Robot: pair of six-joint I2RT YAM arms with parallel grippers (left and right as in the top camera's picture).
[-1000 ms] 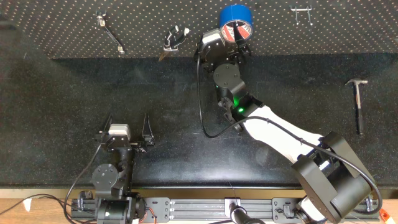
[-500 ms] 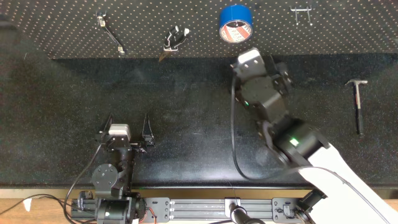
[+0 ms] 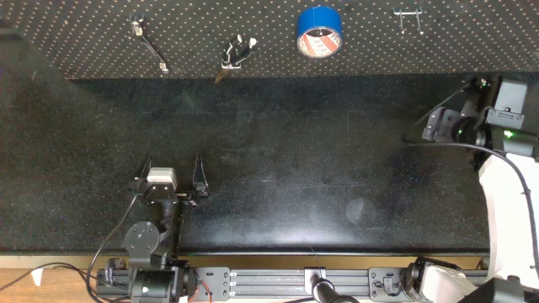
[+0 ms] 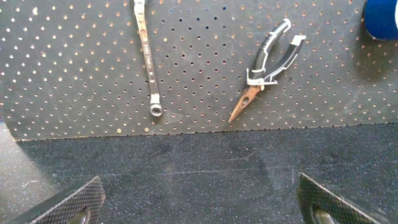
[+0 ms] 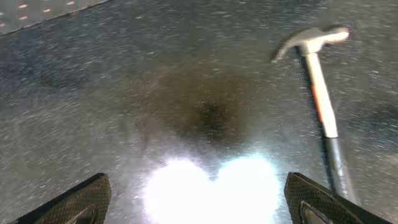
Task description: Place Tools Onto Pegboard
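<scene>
Lying flat: hammer (image 5: pixel 319 99); silver head, pale shaft, dark grip | right pincer (image 5: pixel 196 188) released; left pincer (image 4: pixel 200 186) released

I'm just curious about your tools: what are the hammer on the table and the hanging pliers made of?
Hammer: the head looks like bare pale metal with a dull shine; the shaft turns darker grey lower down, perhaps a rubber grip, but it is blurred. Pliers: brownish metal jaws; the handles wear smooth black-and-white sleeves, probably plastic or rubber.
</scene>
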